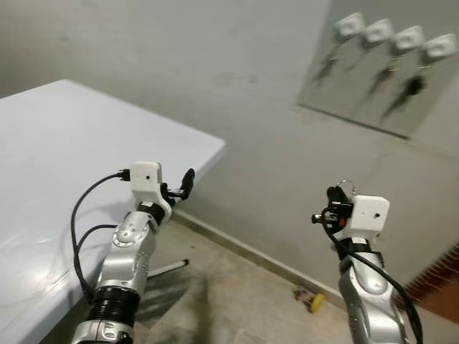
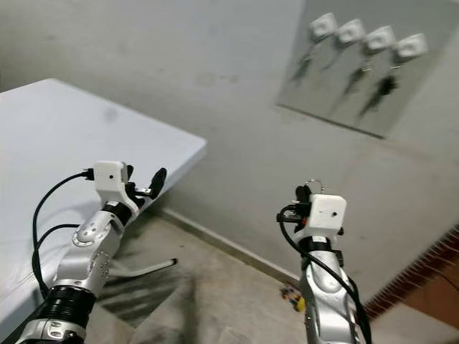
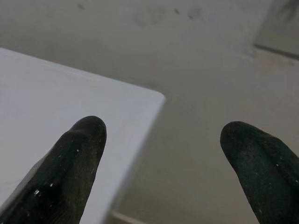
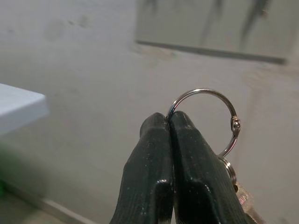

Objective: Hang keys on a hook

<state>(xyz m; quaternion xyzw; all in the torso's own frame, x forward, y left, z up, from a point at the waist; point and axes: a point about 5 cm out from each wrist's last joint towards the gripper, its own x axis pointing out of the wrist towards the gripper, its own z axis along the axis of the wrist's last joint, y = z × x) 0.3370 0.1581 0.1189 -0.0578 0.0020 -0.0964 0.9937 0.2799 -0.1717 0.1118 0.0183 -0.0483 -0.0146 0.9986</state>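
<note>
Right claw (image 4: 169,122) raised toward the wall, clamped on the key ring (image 4: 205,119).
Fingers pressed together on the ring's edge; keys (image 4: 243,196) dangle beneath, mostly hidden. Grey board (image 1: 380,68) high on the wall carries four white hooks (image 1: 393,37), keys already hanging from them. Left claw (image 3: 161,135) spread apart, holding nothing, near the white worktop (image 1: 79,150) corner.

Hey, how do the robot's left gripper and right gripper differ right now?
The left gripper is open and holds nothing, while the right gripper is shut on the key ring, pinching its silver loop. The left gripper is raised beside the white table corner, while the right gripper is raised below the wall panel with its hooks. Both have black fingers and point toward the grey wall.
</note>
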